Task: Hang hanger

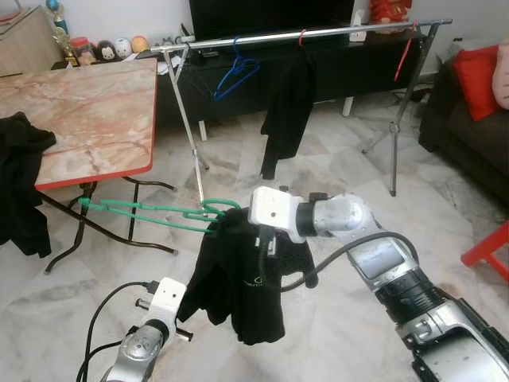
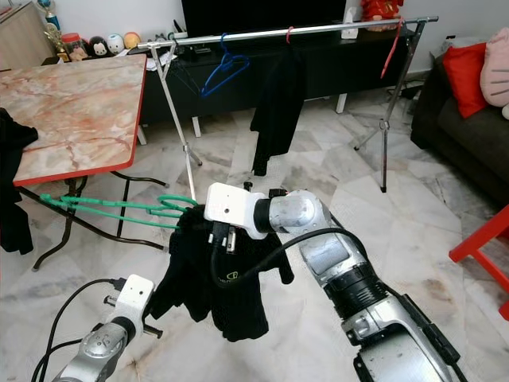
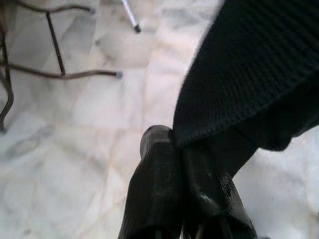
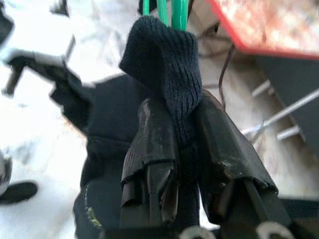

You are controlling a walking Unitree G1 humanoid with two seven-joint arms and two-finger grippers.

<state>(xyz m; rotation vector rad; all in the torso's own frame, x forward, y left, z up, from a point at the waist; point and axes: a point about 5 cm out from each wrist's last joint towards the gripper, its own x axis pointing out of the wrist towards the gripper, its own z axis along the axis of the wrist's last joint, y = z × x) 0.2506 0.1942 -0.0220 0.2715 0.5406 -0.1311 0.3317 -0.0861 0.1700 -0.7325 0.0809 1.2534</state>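
Right gripper [image 4: 182, 124] reaches leftward in mid scene, fingers [image 4: 149, 144] pinching a fold of black knit garment [image 1: 246, 278] where it drapes over the green hanger [image 1: 151, 212]. The hanger sticks out level to the left from the pinch, its far end beside the marble-top table's [image 1: 87, 111] red edge and above the table's dark metal legs [image 1: 71, 239]. The garment hangs bunched below the right gripper, off the floor, a small pale logo on its front.

Left gripper [image 3: 182, 149] sits low at near left under the garment; its fingers [image 3: 154, 174] are pressed together, with the hem of the black garment lying right over the tips. Cannot tell whether any cloth is caught between them.

Farther back a silver clothes rail [image 1: 318, 33] on tripod legs spans the room. On it: a blue hanger [image 1: 235, 76] on the left, a black garment on a red hanger [image 1: 288, 111] in the middle, a bare red hanger [image 1: 406, 52] near the right end. Behind the rail a dark TV cabinet [image 1: 350, 68]. Dark sofa with red cushion [image 1: 475, 79] at far right, red stool [image 1: 489, 251] at the right edge. Another dark cloth [image 1: 22, 183] hangs off the table's near left side. Pale marble floor [image 1: 334, 159].
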